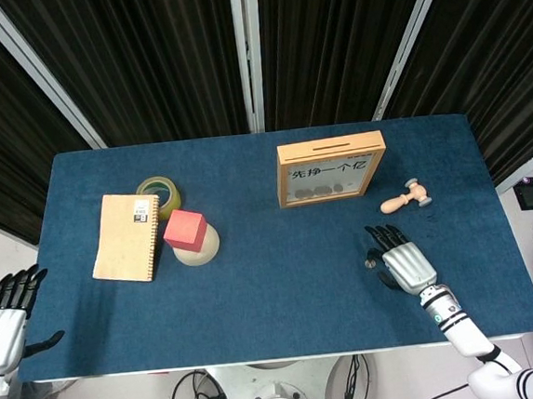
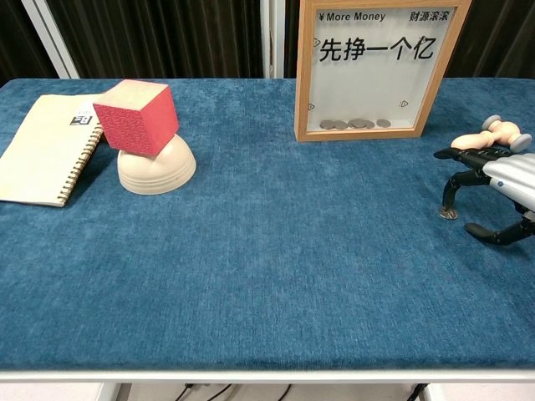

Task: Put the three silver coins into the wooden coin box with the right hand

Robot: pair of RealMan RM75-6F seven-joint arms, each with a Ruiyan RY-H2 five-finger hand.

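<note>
The wooden coin box stands upright at the back of the blue table, with a slot on top; through its clear front several silver coins lie at the bottom. One silver coin lies flat on the cloth to the front right, also seen in the head view. My right hand hovers palm-down beside it; one fingertip touches the coin from above while the thumb stays apart. My left hand hangs off the table's left edge, fingers spread, holding nothing.
A small wooden mallet lies just behind the right hand. On the left are a spiral notebook, a tape roll and a red cube resting on an upturned cream bowl.
</note>
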